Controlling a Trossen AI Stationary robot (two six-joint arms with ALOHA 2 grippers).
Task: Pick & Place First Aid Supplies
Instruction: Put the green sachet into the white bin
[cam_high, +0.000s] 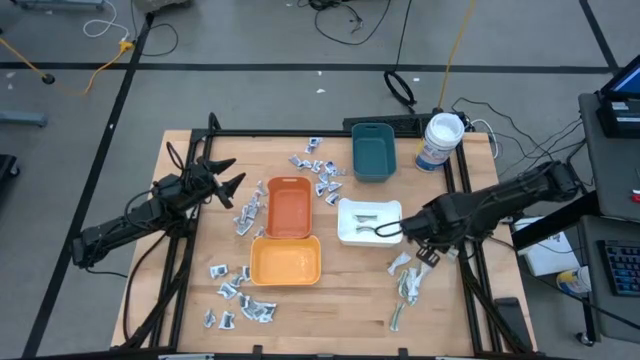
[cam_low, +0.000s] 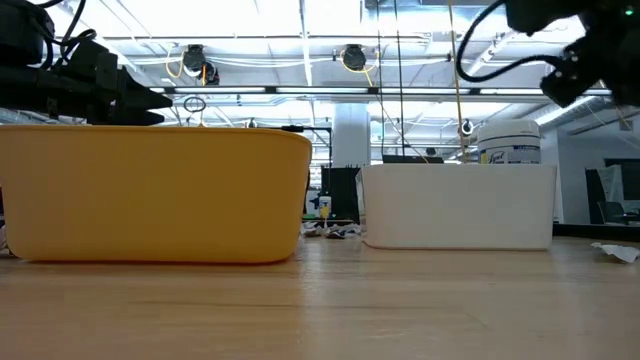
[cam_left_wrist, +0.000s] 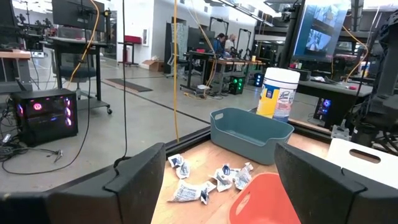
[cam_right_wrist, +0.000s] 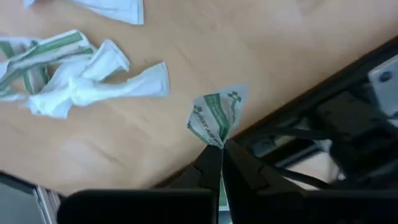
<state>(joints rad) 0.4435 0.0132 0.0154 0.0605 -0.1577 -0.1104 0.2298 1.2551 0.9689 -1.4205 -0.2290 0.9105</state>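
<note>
First aid packets (cam_high: 318, 172) lie scattered over the wooden table (cam_high: 350, 300) in several groups: one cluster between the orange tray (cam_high: 289, 208) and the teal tray (cam_high: 373, 151), another (cam_high: 238, 296) near the table's front-left corner beside the yellow tray (cam_high: 285, 261), a few (cam_high: 246, 215) just left of the orange tray, and a loose heap of green-white strips (cam_high: 404, 285) at the front right.

Right gripper (cam_right_wrist: 217, 149): fingers pressed together on the corner of one green-white strip (cam_right_wrist: 217, 115), which fans out above the fingertips and hangs clear of the wood. In the high view this gripper (cam_high: 428, 256) sits just right of the white tray (cam_high: 368, 221), at the far edge of the strip heap. The other strips (cam_right_wrist: 81, 74) lie crumpled on the table beside the held one, apart from it.

Left gripper (cam_high: 228, 177): fingers spread wide, holding nothing, poised at the table's left side, near the orange tray but not touching it. Its wrist view looks between the two dark fingers (cam_left_wrist: 134, 183) towards the silvery packets (cam_left_wrist: 208, 180), the teal tray (cam_left_wrist: 252, 132) and the white tub (cam_left_wrist: 278, 93) behind it.

Low view: yellow tray (cam_low: 150, 195) and white tray (cam_low: 460, 205) stand side by side, with the tub (cam_low: 510, 142) behind the white one.
</note>
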